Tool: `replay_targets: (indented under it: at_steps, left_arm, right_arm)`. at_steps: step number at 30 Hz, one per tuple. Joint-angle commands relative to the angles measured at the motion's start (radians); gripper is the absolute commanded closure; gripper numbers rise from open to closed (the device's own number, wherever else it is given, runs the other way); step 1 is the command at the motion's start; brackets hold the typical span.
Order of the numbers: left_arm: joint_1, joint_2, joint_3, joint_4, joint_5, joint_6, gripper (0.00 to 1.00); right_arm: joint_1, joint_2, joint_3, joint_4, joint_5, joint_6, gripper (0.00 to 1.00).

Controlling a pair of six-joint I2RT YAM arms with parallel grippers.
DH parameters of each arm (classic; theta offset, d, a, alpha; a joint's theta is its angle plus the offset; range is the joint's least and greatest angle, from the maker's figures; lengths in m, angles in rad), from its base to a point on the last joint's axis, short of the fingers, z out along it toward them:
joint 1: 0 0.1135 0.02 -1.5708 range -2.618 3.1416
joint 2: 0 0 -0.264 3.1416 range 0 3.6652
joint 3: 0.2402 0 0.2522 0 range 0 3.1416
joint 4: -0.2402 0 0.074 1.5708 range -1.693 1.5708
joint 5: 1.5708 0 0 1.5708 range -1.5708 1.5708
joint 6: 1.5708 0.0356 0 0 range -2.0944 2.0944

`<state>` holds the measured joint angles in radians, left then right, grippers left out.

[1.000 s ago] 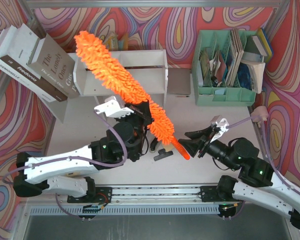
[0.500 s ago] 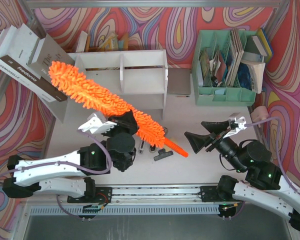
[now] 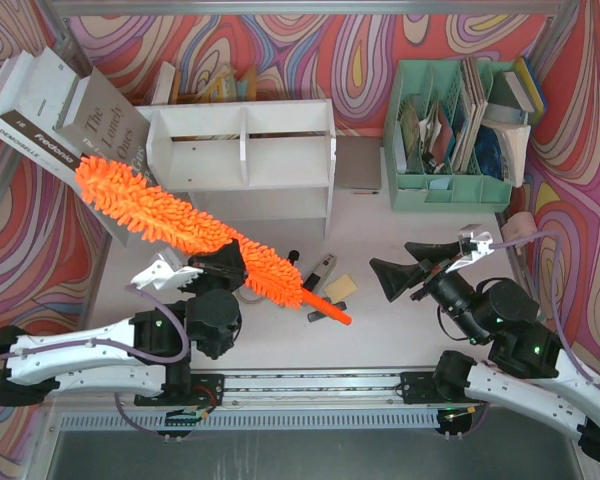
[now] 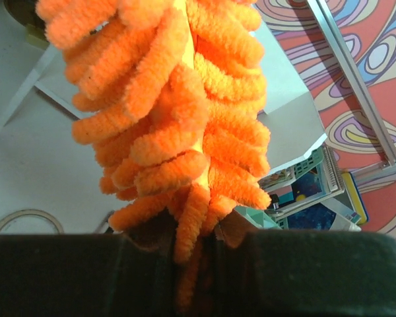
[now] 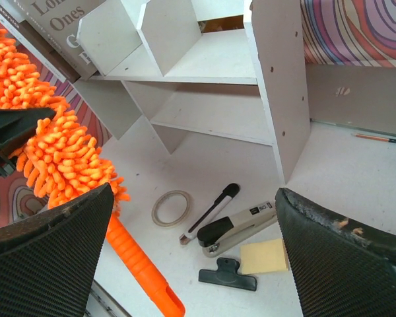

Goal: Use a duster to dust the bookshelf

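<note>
The orange fluffy duster lies slanted in front of the white bookshelf, its head toward the books on the left and its plastic handle low over the table. My left gripper is shut on the duster's shaggy strands near the handle end; in the left wrist view the strands rise from between the closed jaws. Off to the right of the handle, my right gripper stands open and empty. The right wrist view shows the bookshelf, the duster and the wide-apart gripper.
A mint-green organizer full of papers stands at the back right. Large books lean at the back left. On the table before the shelf lie a tape ring, a pen, a stapler, a black clip and a yellow notepad.
The right gripper let go of the duster's handle, opened wide and drew back to the right. The left arm swung the duster down and left, off the shelf top.
</note>
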<state>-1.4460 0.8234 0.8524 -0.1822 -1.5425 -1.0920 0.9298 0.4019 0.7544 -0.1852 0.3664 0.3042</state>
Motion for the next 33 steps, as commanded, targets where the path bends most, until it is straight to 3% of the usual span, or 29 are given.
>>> replay_targets:
  at_steps: [1, 8, 13, 20, 25, 33]
  left_arm:
    - [-0.004, -0.059, -0.060, 0.008, -0.221, 0.004, 1.00]
    - [0.001, -0.143, -0.220, 0.078, -0.220, -0.020, 0.99]
    - [0.020, -0.186, -0.307, 0.036, -0.219, -0.085, 0.94]
    - [0.083, -0.279, -0.453, -0.018, -0.152, -0.208, 0.94]
    - [0.154, -0.297, -0.478, -0.260, -0.069, -0.462, 0.89]
    - [0.217, -0.212, -0.485, -0.479, 0.004, -0.705, 0.79]
  right_arm:
    - [-0.002, 0.002, -0.013, -0.012, 0.033, 0.030, 0.05]
    - [-0.002, 0.017, -0.026, -0.011, 0.039, 0.053, 0.05]
    - [0.000, 0.034, -0.025, -0.011, 0.037, 0.061, 0.05]
    - [-0.001, 0.053, -0.029, -0.013, 0.037, 0.080, 0.05]
    - [-0.002, 0.065, -0.032, -0.016, 0.033, 0.090, 0.05]
    - [-0.001, 0.090, -0.036, -0.012, 0.026, 0.104, 0.05]
